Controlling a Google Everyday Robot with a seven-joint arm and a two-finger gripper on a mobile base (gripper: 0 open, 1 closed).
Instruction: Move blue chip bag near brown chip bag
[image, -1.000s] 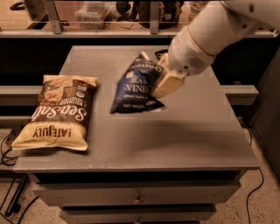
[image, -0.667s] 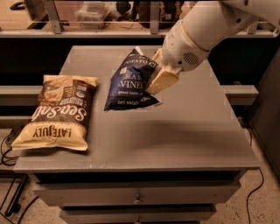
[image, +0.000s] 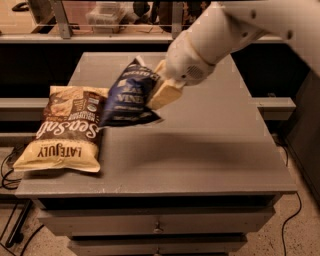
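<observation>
So the blue bag (image: 129, 95) is up in the gripper (image: 162, 92), which is clamped on the bag's right edge. One cream finger lies flat across the front of the bag, and the jaws are pinched on it. The bag hangs tilted, with its top corner pointing to the far side and its bottom edge low over the table (image: 210, 150). It sits left of centre, and a soft shadow spreads over the table surface on the near side of it. You can make out part of the white lettering on the navy front.

Just left of it is the brown bag (image: 67, 127), lying flat near the table's left edge with the "Sea Salt" script facing up. Its cream bottom end reaches the near-left corner. The blue bag's lower left corner overlaps the brown bag's right edge from this angle, but I honestly can't tell if they're touching or if the blue one is just hovering over it.

The arm (image: 220, 37) is a fat white thing coming in from the top right and angling down toward the middle of the table.

Under the tabletop on the near side there's a drawer (image: 158, 227) with a small knob. Some cables (image: 7, 170) lie on the floor at the left.
</observation>
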